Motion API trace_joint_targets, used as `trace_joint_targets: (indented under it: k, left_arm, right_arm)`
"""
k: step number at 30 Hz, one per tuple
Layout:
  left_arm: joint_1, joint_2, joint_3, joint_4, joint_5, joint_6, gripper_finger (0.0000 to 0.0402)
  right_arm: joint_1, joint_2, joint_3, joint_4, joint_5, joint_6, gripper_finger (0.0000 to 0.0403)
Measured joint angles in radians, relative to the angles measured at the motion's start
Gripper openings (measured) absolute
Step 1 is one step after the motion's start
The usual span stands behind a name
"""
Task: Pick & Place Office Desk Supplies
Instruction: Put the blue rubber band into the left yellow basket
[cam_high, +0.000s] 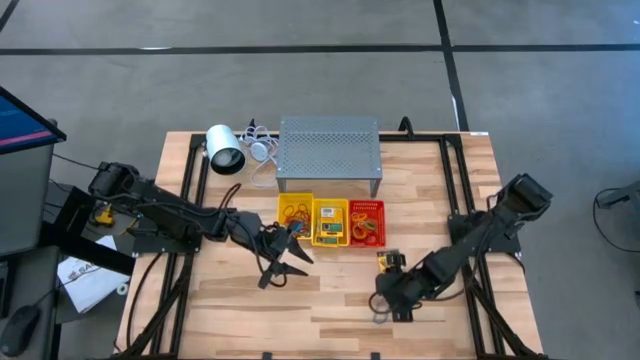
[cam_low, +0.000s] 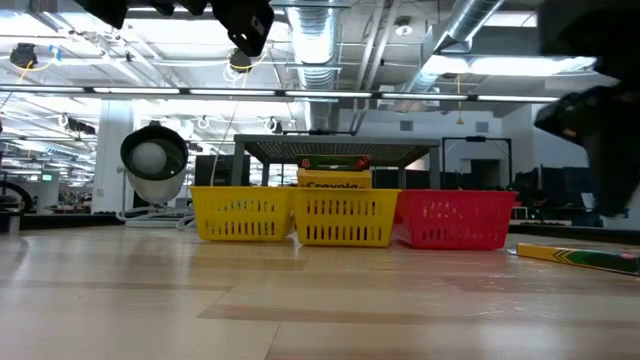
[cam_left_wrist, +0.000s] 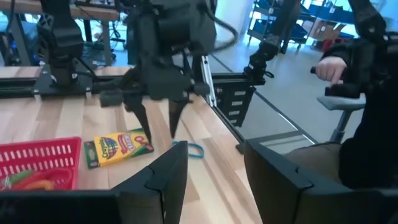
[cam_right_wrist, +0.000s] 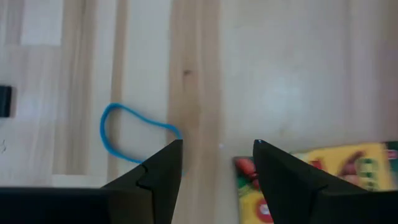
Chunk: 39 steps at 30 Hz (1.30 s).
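The grey stand (cam_high: 329, 152) sits behind 3 baskets (cam_high: 331, 222). The left gripper (cam_high: 283, 258), fingers spread and empty, hovers before them. The right gripper (cam_right_wrist: 216, 163), also spread, hangs over a crayon box (cam_right_wrist: 329, 174) and blue band (cam_right_wrist: 127, 134).

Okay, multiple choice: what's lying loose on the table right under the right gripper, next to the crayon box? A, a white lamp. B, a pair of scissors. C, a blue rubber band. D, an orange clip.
C: the right wrist view shows a blue rubber band flat on the wood beside the crayon box, just beyond the open right gripper.
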<state>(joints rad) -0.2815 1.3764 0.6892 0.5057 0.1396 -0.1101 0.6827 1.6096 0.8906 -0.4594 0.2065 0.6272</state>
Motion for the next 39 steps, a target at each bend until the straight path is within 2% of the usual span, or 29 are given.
trace_joint_targets:
  k: [9,17,23,39]
  left_arm:
    - [-0.022,0.118,0.000,0.180,-0.017,-0.003,0.0153]
    - [-0.021,0.189,0.000,0.322,-0.018,-0.013,0.0153]
    - [-0.021,0.190,0.000,0.335,-0.017,-0.029,0.0153]
    - [-0.022,0.188,0.000,0.337,-0.016,-0.030,0.0153]
  right_arm:
    - [0.064,0.047,0.000,0.054,-0.013,0.039,0.0191]
    - [0.101,0.085,0.000,0.075,0.035,0.063,0.0184]
    - [0.102,0.146,0.001,0.106,0.040,0.080,0.0165]
    - [0.094,0.146,0.000,0.109,0.055,0.070,0.0139]
